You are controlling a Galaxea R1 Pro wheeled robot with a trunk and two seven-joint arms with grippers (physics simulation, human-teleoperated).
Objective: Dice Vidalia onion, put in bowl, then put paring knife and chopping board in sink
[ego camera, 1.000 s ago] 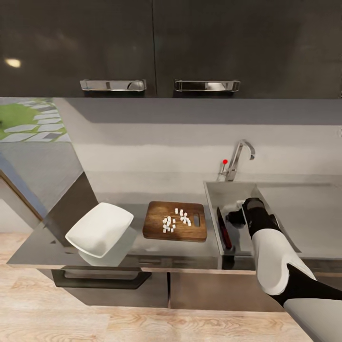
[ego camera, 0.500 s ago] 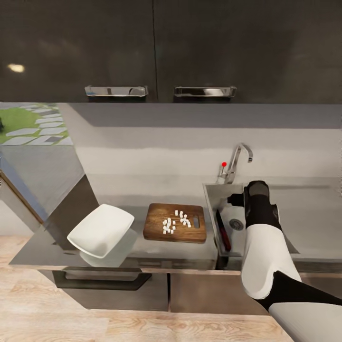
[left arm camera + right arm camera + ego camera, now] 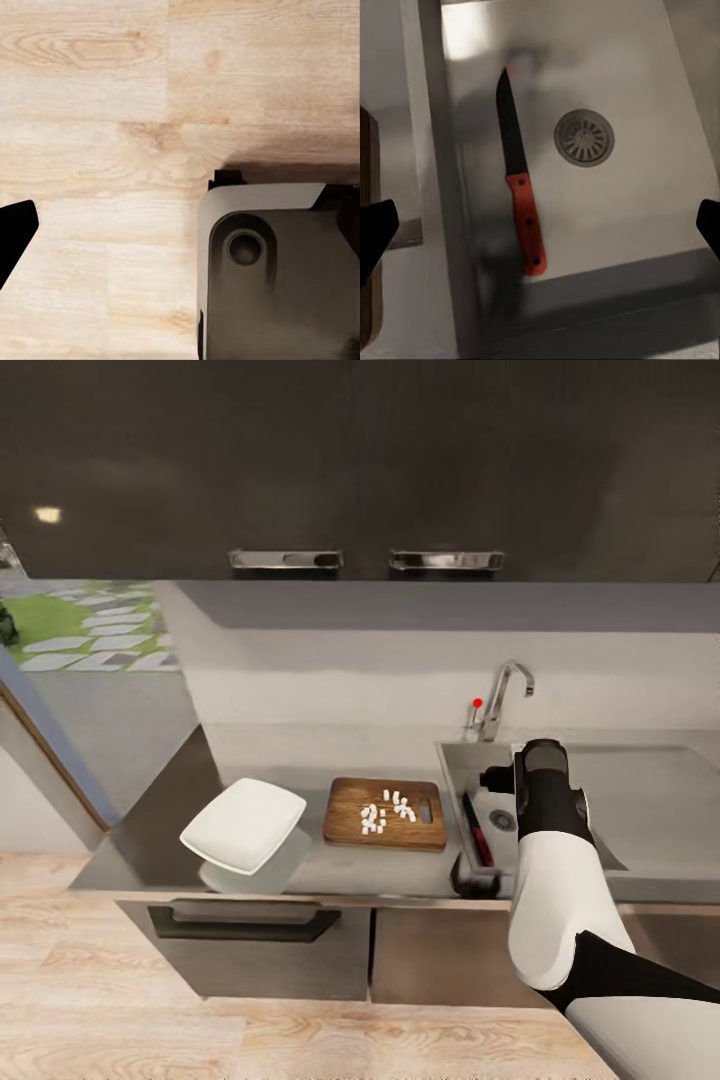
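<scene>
Paring knife: your knife [image 3: 520,195] lies flat on the floor of the sink [image 3: 600,830], close along the wall nearest the chopping board. In the head view it [image 3: 476,830] shows as a slim red and dark strip.
Knife axis: its long axis runs front to back, parallel to that sink wall. The dark blade points toward the backsplash, the red handle toward the front edge of the surface. The round drain [image 3: 584,137] sits just beside the blade, apart from it.
Chopping board: the brown board [image 3: 386,813] rests flat on the surface [image 3: 330,865], just beside the sink, long axis running left to right. Its handle slot is at the end nearest the sink.
Diced onion: small white pieces [image 3: 386,812] are scattered on the middle of the board.
Bowl: the white square bowl [image 3: 244,825] stands on the surface beyond the board's far end from the sink, near the board but not touching it. It looks tilted, with a corner toward the front edge.
Right hand: your right hand [image 3: 540,225] hangs over the sink above the knife, fingers spread wide apart with a dark tip [image 3: 375,229] at each side, clamped on nothing.
Left hand: one dark fingertip [image 3: 13,234] shows over the wood floor beside the robot's dark base [image 3: 277,270]. You cannot tell whether the fingers are apart or together.
Faucet: chrome spout [image 3: 503,698] with red knob stands behind the sink.
</scene>
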